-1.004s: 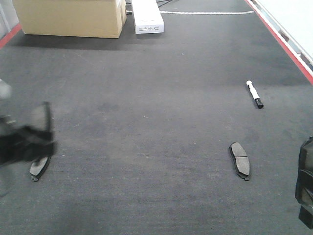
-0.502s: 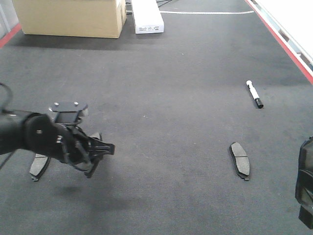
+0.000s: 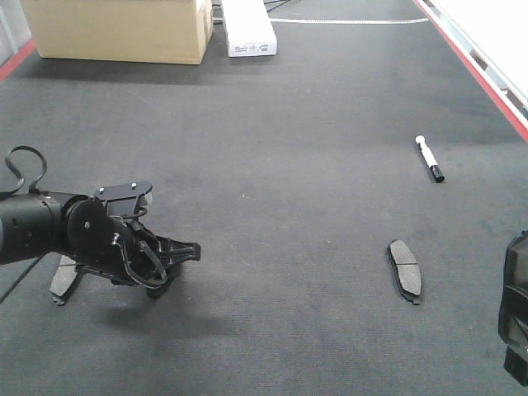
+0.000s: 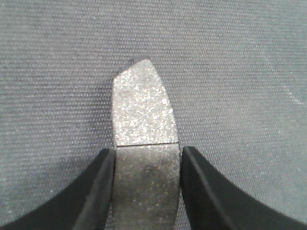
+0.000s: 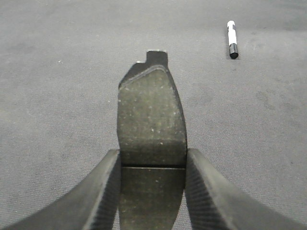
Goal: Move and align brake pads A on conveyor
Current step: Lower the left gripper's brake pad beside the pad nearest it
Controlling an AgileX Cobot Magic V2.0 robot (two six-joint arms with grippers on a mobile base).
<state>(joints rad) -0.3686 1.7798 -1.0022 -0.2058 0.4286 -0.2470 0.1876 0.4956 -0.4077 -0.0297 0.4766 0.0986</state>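
Observation:
On the dark conveyor one brake pad lies at the right. Another brake pad lies at the left, half hidden behind my left arm. My left gripper hangs low over the belt just right of it. The left wrist view shows this gripper shut on a third brake pad, close above the belt. My right gripper sits at the right edge. In its wrist view this gripper is shut on a fourth brake pad, held off the belt.
A black-and-white marker pen lies on the belt at the right, also seen as the pen in the right wrist view. A cardboard box and a white box stand at the far end. A red strip edges the belt.
My left arm has swung in from the left edge and moved right over the belt, past the pad lying there. The right gripper and the loose pads have not moved.

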